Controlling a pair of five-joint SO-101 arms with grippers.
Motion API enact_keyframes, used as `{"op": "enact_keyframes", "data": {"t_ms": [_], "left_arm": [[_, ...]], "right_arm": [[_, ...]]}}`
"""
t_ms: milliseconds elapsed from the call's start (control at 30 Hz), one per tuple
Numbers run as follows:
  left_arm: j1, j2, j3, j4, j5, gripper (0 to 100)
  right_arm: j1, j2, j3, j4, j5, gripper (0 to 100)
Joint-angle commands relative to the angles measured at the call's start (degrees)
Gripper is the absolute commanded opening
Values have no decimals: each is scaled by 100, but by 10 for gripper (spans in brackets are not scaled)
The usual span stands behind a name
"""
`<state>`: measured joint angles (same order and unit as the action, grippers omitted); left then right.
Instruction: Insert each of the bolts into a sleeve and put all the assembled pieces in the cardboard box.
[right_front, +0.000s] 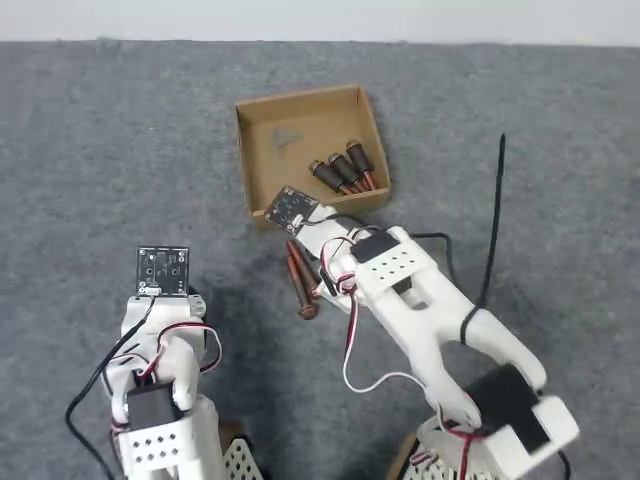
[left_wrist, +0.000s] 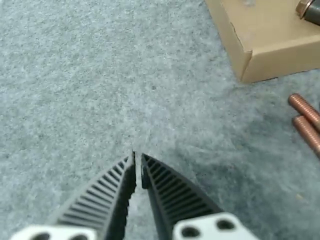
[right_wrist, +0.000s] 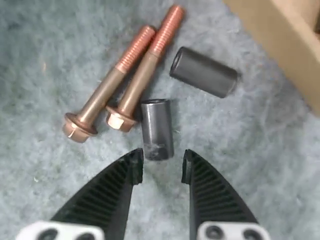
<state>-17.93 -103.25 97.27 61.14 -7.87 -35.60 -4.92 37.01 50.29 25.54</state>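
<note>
Right jaws apart, sleeve (right_wrist: 157, 129) end between tips; two bolts (right_wrist: 111, 82) just beside. Left jaws together over carpet.

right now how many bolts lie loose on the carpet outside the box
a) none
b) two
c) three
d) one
b: two bolts lie side by side on the carpet next to the sleeves, outside the box.

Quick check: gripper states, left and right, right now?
Left gripper: closed, holding nothing.
Right gripper: open, holding nothing, fingertips flanking the end of a dark sleeve.
</note>
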Motion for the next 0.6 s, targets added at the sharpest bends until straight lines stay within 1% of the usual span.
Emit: {"op": "enact_keyframes", "data": {"t_ms": [0, 300, 500, 567], "left_arm": [[-18, -79, -66, -97, -35, 19], [-18, -79, -66, -97, -35, 19], [-18, -79, -66, -97, -35, 19], [-18, -79, -66, -97, -35, 19]], "right_arm": [[-75, 110, -281, -75, 176, 117], [-75, 1059, -800, -110, 176, 117], [-66, 1200, -1108, -57, 185, 117], [-66, 1200, -1160, -48, 343, 117]]}}
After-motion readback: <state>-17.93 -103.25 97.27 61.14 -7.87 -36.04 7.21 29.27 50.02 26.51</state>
